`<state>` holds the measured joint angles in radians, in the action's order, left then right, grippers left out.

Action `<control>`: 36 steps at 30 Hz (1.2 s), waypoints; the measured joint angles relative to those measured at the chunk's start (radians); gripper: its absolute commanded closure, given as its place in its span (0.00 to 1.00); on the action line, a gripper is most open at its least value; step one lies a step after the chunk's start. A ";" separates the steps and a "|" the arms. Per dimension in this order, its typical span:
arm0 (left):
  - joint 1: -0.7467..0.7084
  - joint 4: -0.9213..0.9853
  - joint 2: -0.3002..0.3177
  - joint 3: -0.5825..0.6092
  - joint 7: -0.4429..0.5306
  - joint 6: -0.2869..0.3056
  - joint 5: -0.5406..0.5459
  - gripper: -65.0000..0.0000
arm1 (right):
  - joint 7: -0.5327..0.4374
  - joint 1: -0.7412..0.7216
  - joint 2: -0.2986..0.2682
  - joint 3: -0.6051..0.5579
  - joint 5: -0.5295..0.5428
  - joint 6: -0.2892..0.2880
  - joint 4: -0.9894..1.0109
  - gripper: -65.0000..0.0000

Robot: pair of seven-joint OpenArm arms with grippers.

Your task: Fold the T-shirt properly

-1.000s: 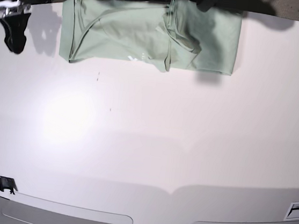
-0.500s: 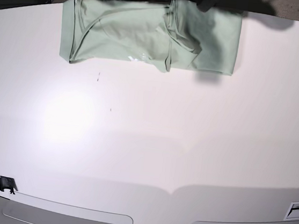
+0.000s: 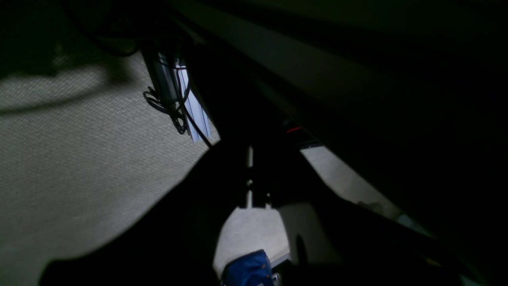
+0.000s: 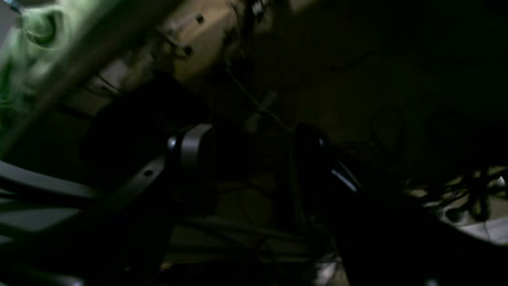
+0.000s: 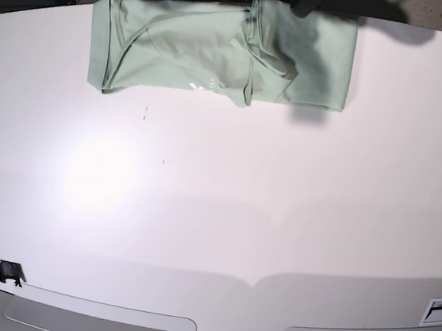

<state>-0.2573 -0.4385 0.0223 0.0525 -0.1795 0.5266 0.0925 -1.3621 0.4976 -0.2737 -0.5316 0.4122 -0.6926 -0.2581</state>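
A pale green T-shirt [image 5: 222,50] lies at the 12 o'clock edge of a wide white worktop [image 5: 239,215], already folded into a long flat band running from 9 o'clock to 3 o'clock. Its right part is doubled over, with a ridge of bunched cloth near the middle, and a dark shadow falls across the 1 o'clock corner. Only the tip of the right claw appears in the base view; both arms are off the worktop. The left wrist view is dark and shows grey carpeted floor [image 3: 79,159]; the left claw itself is hard to make out there, though it counts as closed and nothing appears to be held. The right wrist view is murky, with only a blur of green cloth at its 10 o'clock corner; the right claw stands wide apart and seems empty. The fold looks close to finished. To do well, any last touch should flatten the bunched ridge and square the edges, pressing down gently rather than dragging the soft cloth.
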 measured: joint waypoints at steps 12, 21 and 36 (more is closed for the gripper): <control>0.000 0.000 0.000 0.000 -0.001 0.000 0.000 1.00 | -0.007 -0.097 0.110 0.000 0.007 0.000 0.075 0.54; 0.000 0.000 0.000 0.000 -0.001 0.000 0.000 1.00 | 0.043 -0.084 0.169 0.002 0.063 0.000 0.078 0.54; 0.000 0.000 0.000 0.000 -0.001 0.000 0.000 1.00 | 0.919 -0.090 0.166 0.003 0.637 0.537 0.077 0.54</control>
<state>-0.2573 -0.4385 0.0219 0.0525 -0.1802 0.5270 0.0925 -0.4431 0.4072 -0.1081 -0.5285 1.0489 -0.1558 -0.1814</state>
